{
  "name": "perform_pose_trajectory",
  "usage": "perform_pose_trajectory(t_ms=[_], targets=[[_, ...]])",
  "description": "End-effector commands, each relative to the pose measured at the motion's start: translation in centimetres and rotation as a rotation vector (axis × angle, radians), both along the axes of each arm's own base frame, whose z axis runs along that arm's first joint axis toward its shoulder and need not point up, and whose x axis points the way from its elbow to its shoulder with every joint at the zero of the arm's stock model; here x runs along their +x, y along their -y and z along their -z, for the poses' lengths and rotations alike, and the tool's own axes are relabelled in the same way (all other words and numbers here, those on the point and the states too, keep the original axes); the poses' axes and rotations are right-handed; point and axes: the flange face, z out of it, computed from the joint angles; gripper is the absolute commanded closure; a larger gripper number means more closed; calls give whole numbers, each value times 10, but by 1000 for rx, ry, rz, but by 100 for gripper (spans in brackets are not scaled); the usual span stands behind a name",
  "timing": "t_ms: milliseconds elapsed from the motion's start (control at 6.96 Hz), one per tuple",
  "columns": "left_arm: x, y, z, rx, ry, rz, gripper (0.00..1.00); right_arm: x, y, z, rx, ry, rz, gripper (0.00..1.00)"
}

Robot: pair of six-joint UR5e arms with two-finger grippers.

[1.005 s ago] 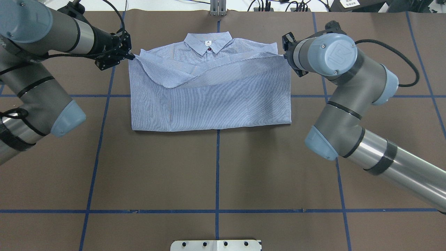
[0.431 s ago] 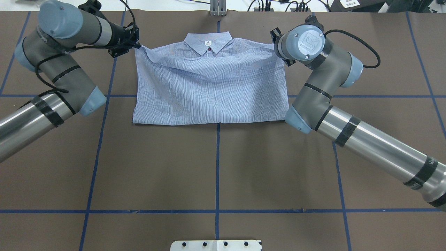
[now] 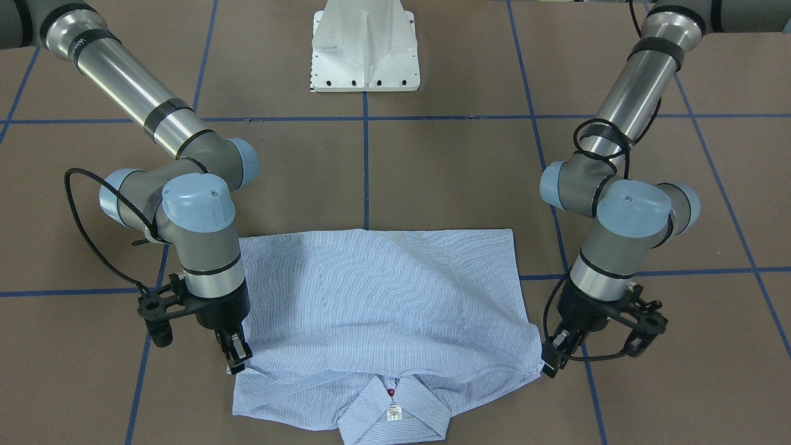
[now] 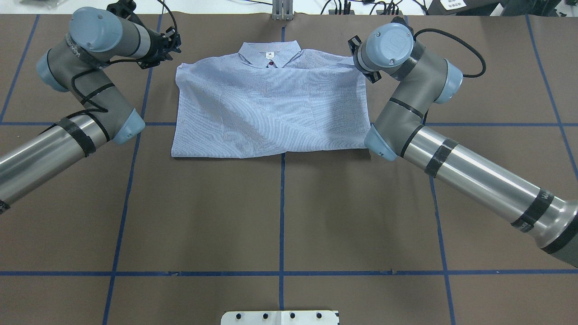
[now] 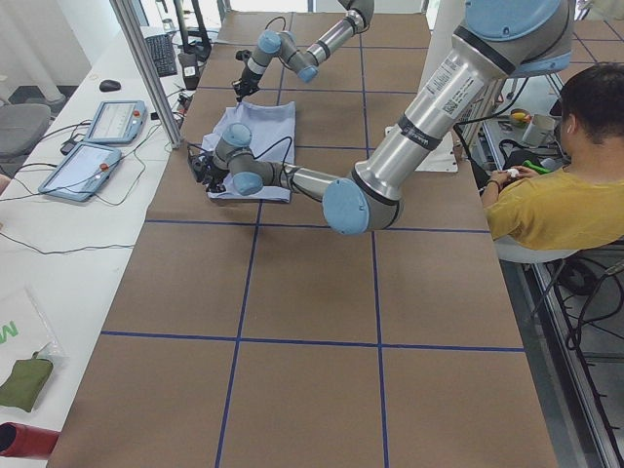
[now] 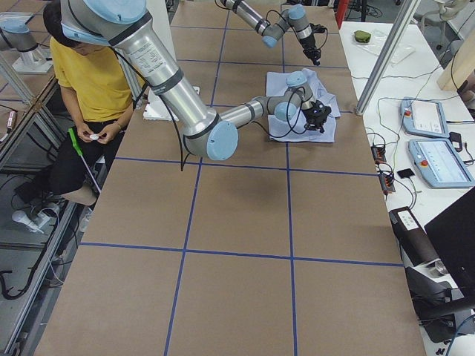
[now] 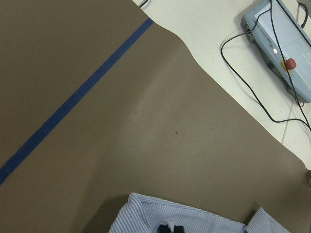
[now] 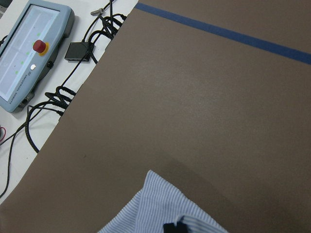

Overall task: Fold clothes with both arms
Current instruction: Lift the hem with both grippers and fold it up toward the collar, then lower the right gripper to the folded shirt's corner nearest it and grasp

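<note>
the shirt (image 4: 271,113) lies folded on the brown surface (image 4: 280,216), its collar (image 4: 270,55) at the edge far from the robot. the left gripper (image 3: 549,360) is opening to release a shoulder corner and the right gripper (image 3: 235,361) is pinched closed on the other. both wrists point down and the elbows are bent. a control pendant (image 7: 286,46) sits beyond the surface edge.

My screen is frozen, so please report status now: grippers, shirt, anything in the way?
Left gripper opening to release a shirt corner, right gripper shut on the other. Shirt folded in half, collar uncovered. No obstacle seen near it.
</note>
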Motion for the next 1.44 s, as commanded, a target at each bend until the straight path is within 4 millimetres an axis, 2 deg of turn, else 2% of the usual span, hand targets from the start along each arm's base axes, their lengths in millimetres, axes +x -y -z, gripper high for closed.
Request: perform_pose_trajectory(t_ms=[0,144,287,431,574,718,861,1005,1149,1292], targets=[[1,5,-8,46,67,-19,1,6,9,1,-1,9,-11,53],[-1,3,-8,60,72,-34,0,25,21,1,-4,12,-42,57],[-5,1,7,83,57,-39,0,25,23,-4,-10,8,-43,58],[-12,-2,16,84,26,-69,0,23,22,1,4,24,-40,55],[-34,-17,15,82,-23,-121,0,20,19,3,12,37,-30,46],[-49,-39,15,100,-48,-138,0,25,6,11,14,81,4,42],[-53,-43,24,113,-61,-132,0,37,-37,9,26,142,77,38],[-57,-46,31,124,-71,-127,0,38,-104,-1,34,187,161,32],[-59,-51,26,116,-67,-129,0,47,-145,-21,27,198,190,24],[-58,-52,26,116,-66,-129,0,57,-180,-38,-19,225,190,23]])
